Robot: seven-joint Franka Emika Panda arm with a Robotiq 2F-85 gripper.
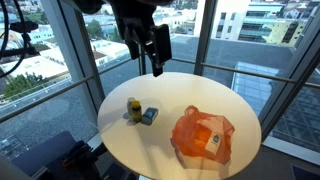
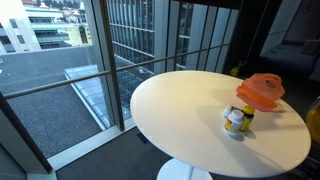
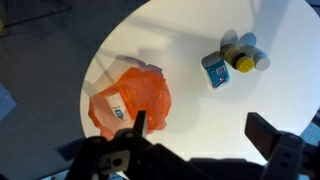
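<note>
My gripper (image 1: 151, 52) hangs high above the far side of a round white table (image 1: 190, 95), open and empty. In the wrist view its two dark fingers (image 3: 200, 135) stand wide apart over bare tabletop (image 3: 190, 40). An orange plastic bag (image 1: 203, 136) lies on the table, also seen in an exterior view (image 2: 262, 90) and in the wrist view (image 3: 128, 100). A small yellow-capped bottle (image 1: 133, 109) stands beside a small blue box (image 1: 149, 116); both show in the wrist view, the bottle (image 3: 245, 58) and the box (image 3: 215, 71). The bottle also shows in an exterior view (image 2: 237, 121).
Tall glass windows (image 1: 60, 50) with dark frames surround the table, with city buildings outside. A railing and window mullions (image 2: 140, 50) stand close behind the table edge. Dark equipment (image 1: 60, 155) sits low beside the table.
</note>
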